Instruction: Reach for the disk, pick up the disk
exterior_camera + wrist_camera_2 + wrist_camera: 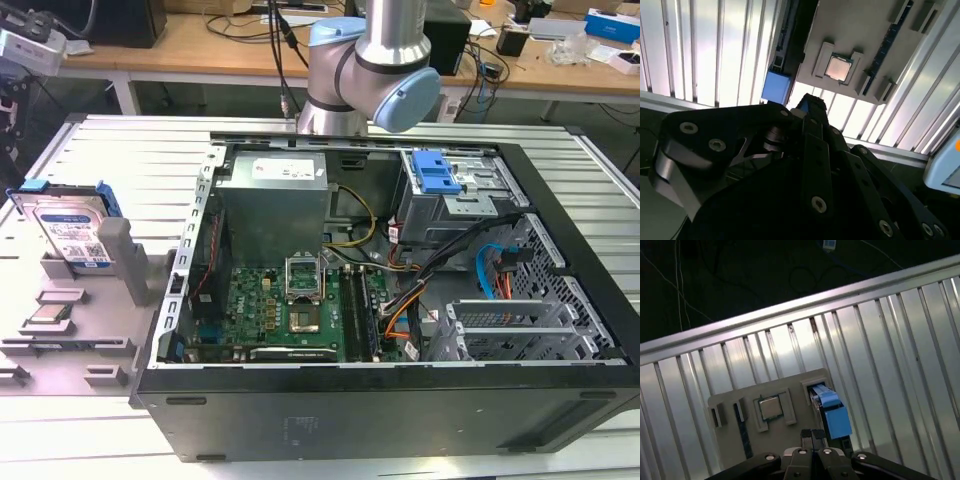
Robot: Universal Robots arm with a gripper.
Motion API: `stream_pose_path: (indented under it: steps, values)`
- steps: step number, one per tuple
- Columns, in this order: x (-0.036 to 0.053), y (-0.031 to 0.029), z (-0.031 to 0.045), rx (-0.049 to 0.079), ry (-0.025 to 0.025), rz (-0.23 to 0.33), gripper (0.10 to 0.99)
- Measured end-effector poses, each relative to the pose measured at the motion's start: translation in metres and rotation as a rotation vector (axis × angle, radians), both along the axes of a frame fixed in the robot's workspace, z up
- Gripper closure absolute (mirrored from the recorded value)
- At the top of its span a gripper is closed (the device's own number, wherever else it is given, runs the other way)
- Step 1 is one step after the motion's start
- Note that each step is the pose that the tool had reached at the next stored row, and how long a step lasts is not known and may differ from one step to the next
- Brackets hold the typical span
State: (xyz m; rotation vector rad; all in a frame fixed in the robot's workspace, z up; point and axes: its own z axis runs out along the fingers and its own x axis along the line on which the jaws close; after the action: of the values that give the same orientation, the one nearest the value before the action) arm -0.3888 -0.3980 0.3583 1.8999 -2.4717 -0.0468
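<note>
The disk (70,228) stands on edge, tilted, in a slot of the gray fixture plate (112,335) on the exterior view's left, right beside the open computer case (400,420). I judge it stiff and fairly heavy for its size, its bare metal faces slick and its insides shock-sensitive, so the blue side rails look like the safest hold, pinched across the thin body from above. In both wrist views its blue rail (834,416) (776,86) shows edge-on just ahead of my gripper (812,434), whose fingertips sit pressed together, holding nothing. A gray upright post (115,252) touches the disk's labelled face and the slot walls hem its base, narrowing my approach. The CPU chip (770,408) rests in its own pocket beside it, on the slatted aluminium table (110,150)
</note>
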Motion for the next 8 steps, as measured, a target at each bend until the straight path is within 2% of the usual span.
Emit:
stream_pose_path:
  steps: [3, 8]
  values:
    - [0.0000, 0.0000, 0.0000, 0.000, 0.0000, 0.052, 0.980]
    - [0.0000, 0.0000, 0.0000, 0.000, 0.0000, 0.108, 0.980]
